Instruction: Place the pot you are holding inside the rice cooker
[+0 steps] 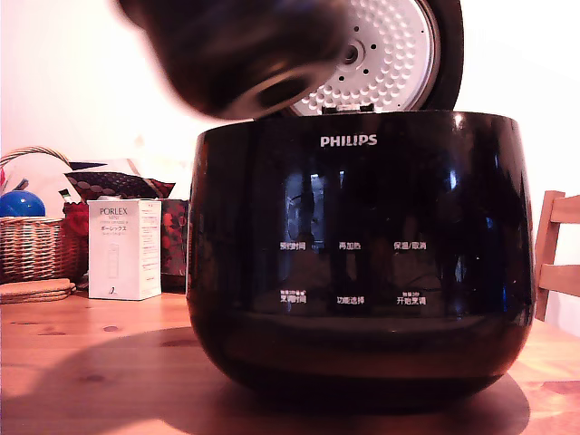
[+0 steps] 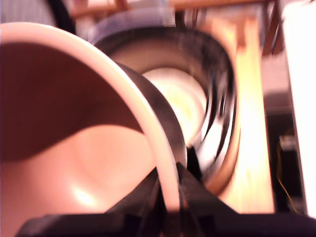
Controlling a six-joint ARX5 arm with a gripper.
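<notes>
The dark pot [image 1: 236, 54] hangs tilted and motion-blurred above the rice cooker's rim, toward the exterior view's left. The glossy black PHILIPS rice cooker [image 1: 362, 254] stands on the wooden table with its lid up, showing the dimpled silver inner plate [image 1: 385, 50]. In the wrist view my gripper [image 2: 171, 195] is shut on the pot's thin pale rim, one finger inside and one outside. The pot's interior [image 2: 74, 128] fills much of that view. Beyond it lies the cooker's open cavity [image 2: 182, 98], blurred. The gripper itself does not show in the exterior view.
At the exterior view's left stand a wicker basket [image 1: 36, 245] with a blue ball [image 1: 18, 204], a cork mat [image 1: 34, 290] and a white PORLEX box [image 1: 124, 249]. A wooden chair [image 1: 557, 254] is at the right. The table [image 1: 91, 362] runs in front.
</notes>
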